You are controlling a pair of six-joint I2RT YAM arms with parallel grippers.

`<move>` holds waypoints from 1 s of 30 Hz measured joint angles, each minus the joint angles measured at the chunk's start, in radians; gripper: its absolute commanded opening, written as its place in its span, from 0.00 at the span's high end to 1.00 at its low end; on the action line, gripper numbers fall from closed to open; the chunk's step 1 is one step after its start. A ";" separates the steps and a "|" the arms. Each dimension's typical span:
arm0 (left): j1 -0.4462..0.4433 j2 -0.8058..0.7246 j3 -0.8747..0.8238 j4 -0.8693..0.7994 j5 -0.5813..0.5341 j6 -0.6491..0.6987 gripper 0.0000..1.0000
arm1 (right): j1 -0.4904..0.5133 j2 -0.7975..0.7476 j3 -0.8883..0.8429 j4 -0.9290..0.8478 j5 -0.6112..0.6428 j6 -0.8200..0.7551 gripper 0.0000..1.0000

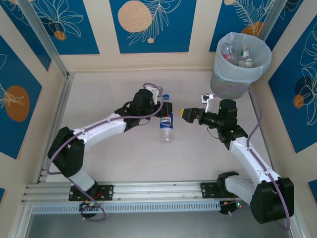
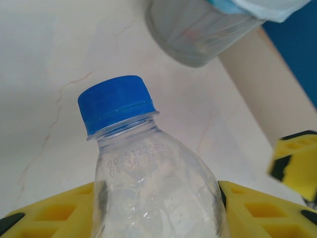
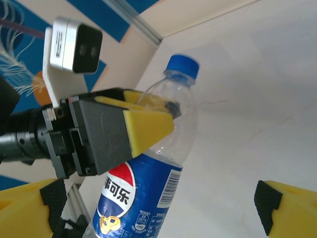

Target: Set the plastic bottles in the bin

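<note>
The Pepsi bottle point(image 2: 158, 188), we are noting, is clamped in the outstretched left gripper point(image 2: 157, 213), label facing the spread right gripper point(image 1: 189, 114).

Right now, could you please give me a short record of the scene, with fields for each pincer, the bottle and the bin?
left pincer: closed on the Pepsi bottle at its clear shoulder, above the label
right pincer: open, holding nothing, pointing at the bottle from the right side
Pepsi bottle: blue cap on, cap end towards the far wall, between the two arms
bin: upright in the far right corner, several bottles inside
</note>
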 measured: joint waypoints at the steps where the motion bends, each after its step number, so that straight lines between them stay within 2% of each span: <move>1: 0.001 -0.008 0.002 0.010 0.019 0.005 0.49 | 0.014 0.003 0.000 0.019 -0.008 0.002 0.00; 10: 0.002 -0.022 0.016 0.117 0.150 -0.004 0.49 | 0.120 0.072 0.010 0.169 -0.050 0.009 0.00; 21: 0.002 -0.021 0.016 0.249 0.141 -0.008 0.49 | 0.200 0.161 0.026 0.229 -0.072 0.066 0.02; 27: 0.002 -0.008 0.016 0.320 0.130 -0.008 0.49 | 0.208 0.185 0.029 0.242 -0.090 0.103 0.18; 30: 0.002 0.000 0.016 0.326 0.127 -0.004 0.48 | 0.206 0.195 0.036 0.242 -0.098 0.112 0.34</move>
